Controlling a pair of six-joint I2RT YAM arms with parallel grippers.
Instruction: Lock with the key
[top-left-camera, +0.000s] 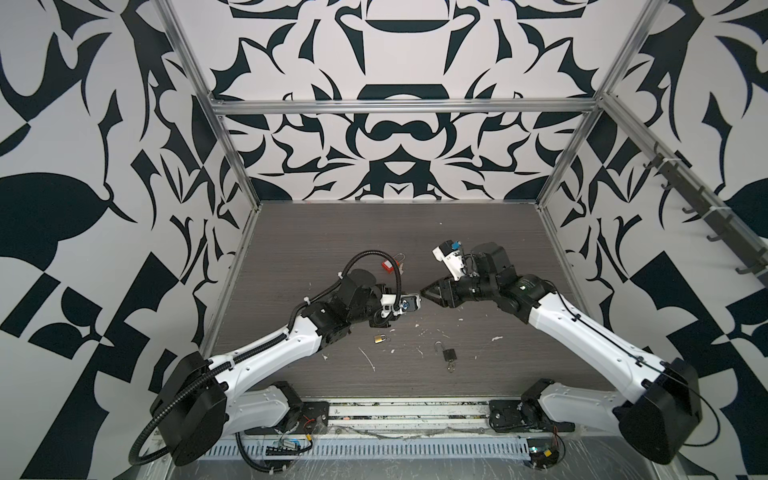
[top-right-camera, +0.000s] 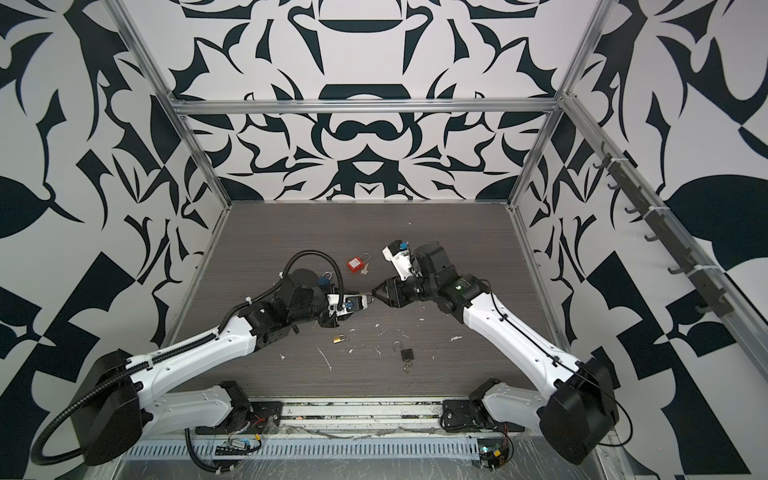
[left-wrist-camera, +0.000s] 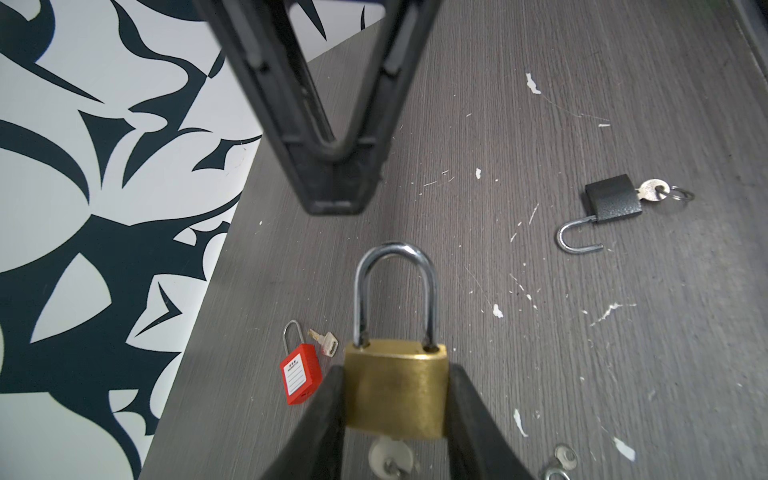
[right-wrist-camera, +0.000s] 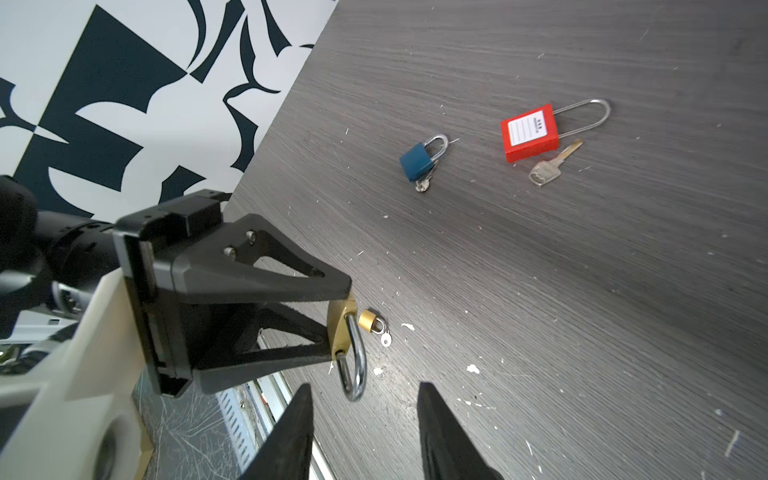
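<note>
My left gripper (left-wrist-camera: 395, 370) is shut on the body of a brass padlock (left-wrist-camera: 397, 386) and holds it above the table. Its steel shackle (left-wrist-camera: 395, 286) points toward my right gripper (left-wrist-camera: 332, 187). A silver key (left-wrist-camera: 390, 455) sticks out of the padlock's underside, between my left fingers. Both shackle legs reach the body; whether it is latched I cannot tell. In the right wrist view, my right gripper (right-wrist-camera: 365, 386) is open, with the shackle (right-wrist-camera: 355, 370) just ahead of its tips. In both top views the two grippers meet tip to tip mid-table (top-left-camera: 424, 292) (top-right-camera: 374, 291).
On the table lie a red padlock (right-wrist-camera: 530, 133) with a loose key (right-wrist-camera: 548, 168), a blue padlock (right-wrist-camera: 419, 160), a small brass padlock (top-left-camera: 379, 338) and an open black padlock (left-wrist-camera: 613, 199) with its key in. Patterned walls enclose the table.
</note>
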